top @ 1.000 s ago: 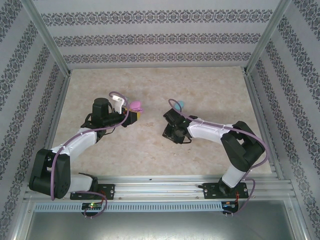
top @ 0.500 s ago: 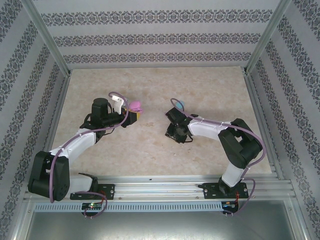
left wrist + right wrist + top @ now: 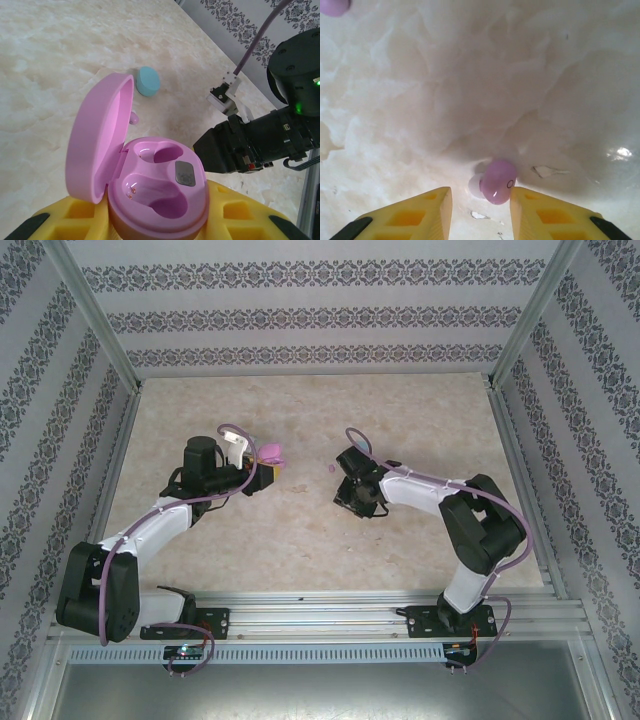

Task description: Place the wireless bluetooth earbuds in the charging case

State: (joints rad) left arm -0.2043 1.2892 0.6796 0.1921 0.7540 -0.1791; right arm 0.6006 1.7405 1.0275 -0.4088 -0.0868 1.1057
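Marbled beige tabletop (image 3: pixel 300 540): the left gripper (image 3: pixel 157 225) is closed around the open pink charging case (image 3: pixel 160 190), whose 2 sockets are empty and whose lid stands up at 10 o'clock. A light blue case (image 3: pixel 148 81) lies at 12 o'clock beyond it. The right gripper (image 3: pixel 480 200) is partly open and grips nothing. 1 pink-purple earbud (image 3: pixel 497 181) rests on the table at the mouth of its fingers.
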